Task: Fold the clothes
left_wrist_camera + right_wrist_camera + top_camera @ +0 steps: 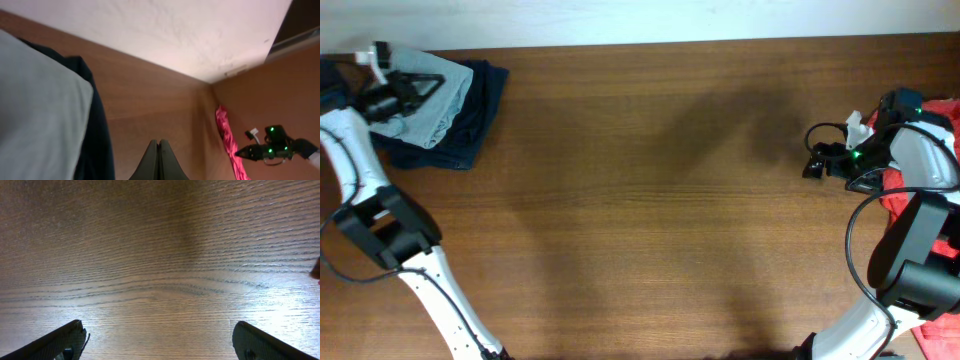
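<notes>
1. Left hand point(433, 83): fingers closed on nothing, hanging over the folded stack point(445, 125), a grey piece on a navy one, at the far-left corner of the surface point(640, 220).
2. Right hand point(812, 162): fingers spread wide, empty, bare wood beneath.
3. Red garment point(895, 207): bunched at the right edge, under the right arm. It seems to run lengthwise along that edge.
4. Right hand points toward the centre, away from the red garment, but is much the nearer. It likely has to turn back to reach it.
</notes>
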Controlling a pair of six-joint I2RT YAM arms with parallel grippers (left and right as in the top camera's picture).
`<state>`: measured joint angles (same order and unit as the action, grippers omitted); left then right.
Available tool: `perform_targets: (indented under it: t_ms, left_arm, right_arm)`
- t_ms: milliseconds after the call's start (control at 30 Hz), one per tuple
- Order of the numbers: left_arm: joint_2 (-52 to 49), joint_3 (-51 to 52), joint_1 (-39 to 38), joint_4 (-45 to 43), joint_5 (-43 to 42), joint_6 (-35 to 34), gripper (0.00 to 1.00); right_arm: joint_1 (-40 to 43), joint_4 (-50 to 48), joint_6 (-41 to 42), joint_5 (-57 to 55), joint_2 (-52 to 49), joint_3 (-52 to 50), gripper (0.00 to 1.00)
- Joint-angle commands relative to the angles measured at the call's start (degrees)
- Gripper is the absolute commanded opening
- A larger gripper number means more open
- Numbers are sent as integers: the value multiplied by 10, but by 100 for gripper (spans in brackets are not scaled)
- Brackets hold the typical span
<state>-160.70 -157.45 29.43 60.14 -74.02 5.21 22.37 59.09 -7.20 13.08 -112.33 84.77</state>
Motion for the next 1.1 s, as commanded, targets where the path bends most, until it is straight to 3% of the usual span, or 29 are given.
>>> perform_targets:
  t_ms: [0,367,500,600,733,867,1067]
  left_arm:
    - [-37,1,-11,-6,9,27,0]
    - [-121,1,-13,-8,7,37,0]
    - [-124,0,-13,-18,-40,30,0]
    - [-123,-27,-13,-50,-98,-35,0]
    - [-123,-122,-13,-57,-104,-106,0]
    - [-121,-225,-13,-70,-17,-184,0]
    - [-101,-222,-11,-231,50,-356,0]
  right_arm:
    - [2,0,6,-5,10,-3,99]
    - [2,0,6,-5,10,-3,99]
    - [2,0,6,-5,10,-3,99]
    - [2,0,6,-5,10,-3,99]
    - [2,0,6,-5,10,-3,99]
    - [2,0,6,-5,10,-3,99]
    - [2,0,6,-5,10,-3,99]
